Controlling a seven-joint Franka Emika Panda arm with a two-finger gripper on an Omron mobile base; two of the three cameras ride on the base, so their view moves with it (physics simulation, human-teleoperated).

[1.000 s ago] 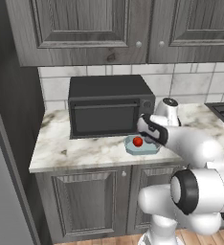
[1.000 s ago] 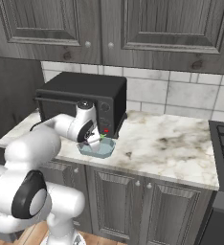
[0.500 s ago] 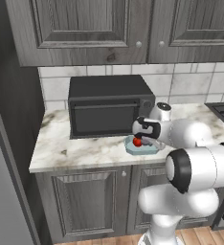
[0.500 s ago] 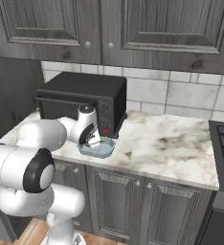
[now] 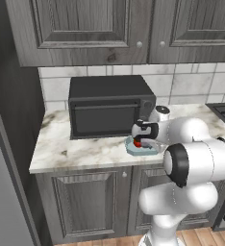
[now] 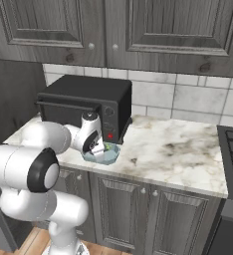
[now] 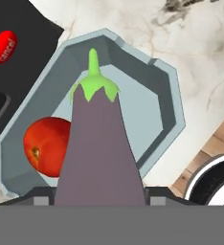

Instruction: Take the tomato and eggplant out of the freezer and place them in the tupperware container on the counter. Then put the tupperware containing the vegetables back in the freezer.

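Jaws clamped on eggplant [image 7: 100,153], over tupperware container [image 7: 169,103] w/ tomato [image 7: 47,146] inside

The tupperware container [image 7: 169,103] is sitting on the counter [image 6: 178,149] just before the microwave [image 5: 109,103]. The tomato [image 7: 44,146] is lying in it, the eggplant [image 7: 99,158] hanging above.

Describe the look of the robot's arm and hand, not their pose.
The arm is glossy white, built of rounded, bulbous links with dark grey to black bands at the joints. The hand is a small white block with black parts. No cables or markings can be made out.
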